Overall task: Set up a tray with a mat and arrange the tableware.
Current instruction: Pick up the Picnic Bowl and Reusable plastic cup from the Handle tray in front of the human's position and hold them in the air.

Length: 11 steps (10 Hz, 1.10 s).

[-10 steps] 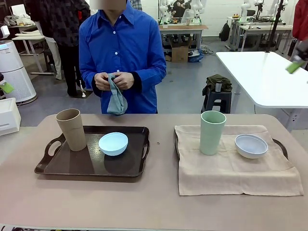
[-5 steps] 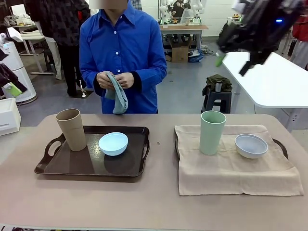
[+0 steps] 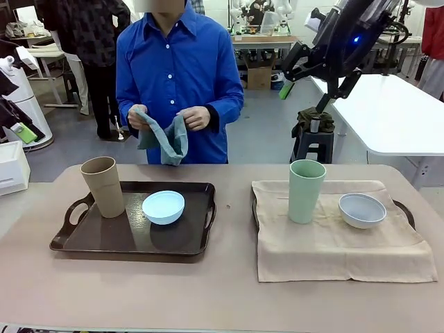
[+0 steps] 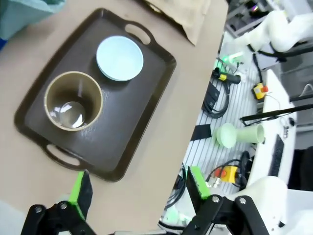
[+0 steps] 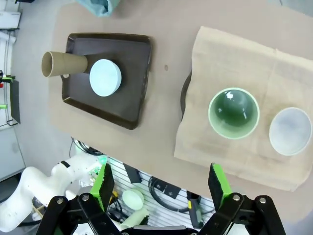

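- Table [image 3: 229, 298]: tan top, and everything was laid out across it, seen from the robot's side.
- Person [image 3: 177, 76]: stood at 12 o'clock in a blue shirt and held a grey-green cloth [image 3: 166, 142] in both hands at chest height, clear of the table.
- Right arm [image 3: 354, 35]: up high at 1 o'clock, well above the table.
- Mat [image 3: 333, 250]: beige, spread at the table's 3 o'clock over a second tray [image 3: 406, 211], whose dark handles peeked out at the mat's 3 and 9 o'clock.
- Dark tray [image 3: 104, 243]: bare and glossy, and it sat at the table's 9 o'clock.
- Tan cup [image 3: 104, 187]: upright at the dark tray's 10 o'clock.
- Green cup [image 3: 306, 191]: upright on the mat at about 11 o'clock.
- White bowl [image 3: 361, 210]: on the mat at 2 o'clock, just beside the green cup but apart from it.
- Blue bowl [image 3: 164, 207]: on the dark tray at about 1 o'clock, apart from the tan cup.
- Right gripper [image 5: 160, 185]: jaws wide, nothing between them, high over the mat.
- Left gripper [image 4: 138, 185]: jaws wide too, nothing held, high up, off to the left of the dark tray.
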{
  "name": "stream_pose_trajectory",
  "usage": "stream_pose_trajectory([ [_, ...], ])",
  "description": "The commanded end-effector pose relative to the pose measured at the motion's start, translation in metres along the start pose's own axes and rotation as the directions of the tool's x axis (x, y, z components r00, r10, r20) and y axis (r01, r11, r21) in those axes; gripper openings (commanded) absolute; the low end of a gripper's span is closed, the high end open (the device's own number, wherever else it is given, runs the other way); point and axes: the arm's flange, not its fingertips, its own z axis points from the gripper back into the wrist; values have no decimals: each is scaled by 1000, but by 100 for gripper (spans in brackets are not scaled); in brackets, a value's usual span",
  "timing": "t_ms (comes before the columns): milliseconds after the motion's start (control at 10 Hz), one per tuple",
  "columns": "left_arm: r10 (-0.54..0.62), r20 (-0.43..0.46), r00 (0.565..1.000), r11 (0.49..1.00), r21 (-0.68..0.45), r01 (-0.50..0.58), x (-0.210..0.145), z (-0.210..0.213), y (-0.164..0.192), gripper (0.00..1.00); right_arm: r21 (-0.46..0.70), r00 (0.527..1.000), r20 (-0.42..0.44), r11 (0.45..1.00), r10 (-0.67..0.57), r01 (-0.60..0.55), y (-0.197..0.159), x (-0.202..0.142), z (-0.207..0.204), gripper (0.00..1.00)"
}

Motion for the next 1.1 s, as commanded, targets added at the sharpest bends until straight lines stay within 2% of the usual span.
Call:
stream_pose_trajectory([
  [0,-22,-13,1000,1000,22,22,0,0,3,100,-13,1000,6,1000,3,-2,-1,-7,1,100],
  [200,-3,-2,1000,1000,1,3,1,-1,0,100,0,1000,7,1000,3,-3,1,-2,3,100],
  [300,-219,11,976,976,-9,219,5,-10,31,100,17,999,-24,999,34,-33,6,16,-22,100],
  [400,-421,14,907,906,-34,421,-7,-19,50,100,42,997,-43,997,66,-64,21,28,-48,100],
  [500,-515,43,856,856,-41,516,-22,-20,51,100,43,995,-46,995,94,-92,37,32,-60,100],
  [600,-616,52,786,786,-19,617,-38,-25,46,100,44,991,-44,992,124,-122,50,36,-68,100],
  [700,-670,37,741,742,-1,671,-46,-28,46,100,44,990,-49,991,132,-130,65,45,-78,100],
  [800,-693,77,717,720,37,693,-58,-32,49,100,45,985,-79,987,155,-152,82,53,-96,100],
  [900,-698,133,703,714,72,696,-62,-37,57,100,17,984,-92,988,151,-150,95,62,-111,100],
  [1000,-666,183,723,746,125,654,-67,-49,66,100,-32,987,-89,990,135,-138,105,70,-125,100],
])
